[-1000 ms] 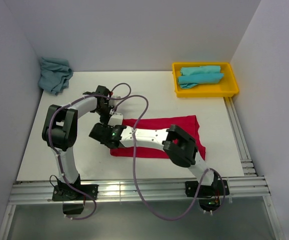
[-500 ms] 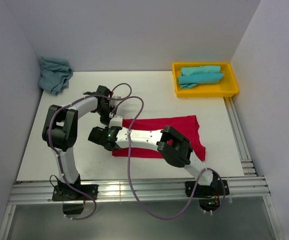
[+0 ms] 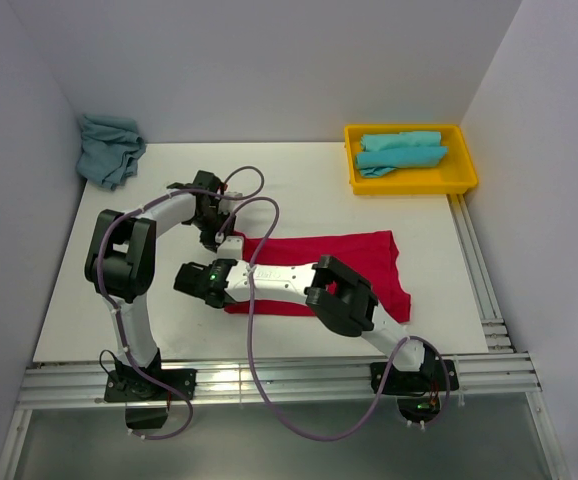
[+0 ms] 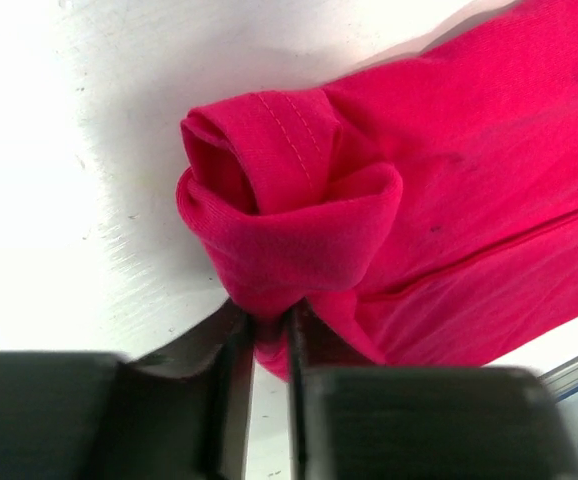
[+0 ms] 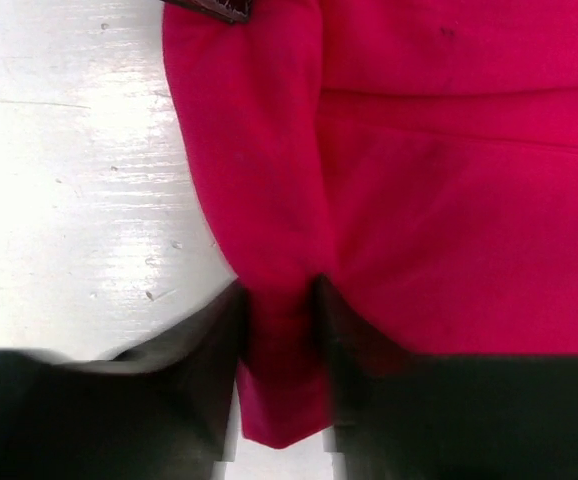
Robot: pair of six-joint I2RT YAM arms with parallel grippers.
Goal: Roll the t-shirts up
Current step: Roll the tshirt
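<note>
- Your left gripper (image 4: 266,345) pinches the rolled corner of the red t-shirt (image 4: 449,200), jaws nearly together.
- Your right gripper (image 5: 277,330) clamps a fold at the same shirt's edge, jaws partway apart.
- The shirt lies mid-way across the table (image 3: 299,170).

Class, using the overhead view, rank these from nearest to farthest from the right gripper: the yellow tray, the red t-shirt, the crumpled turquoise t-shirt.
From the right gripper:
1. red t-shirt, table centre, gripped at its left end.
2. crumpled turquoise t-shirt, back left corner.
3. yellow tray, back right.
</note>
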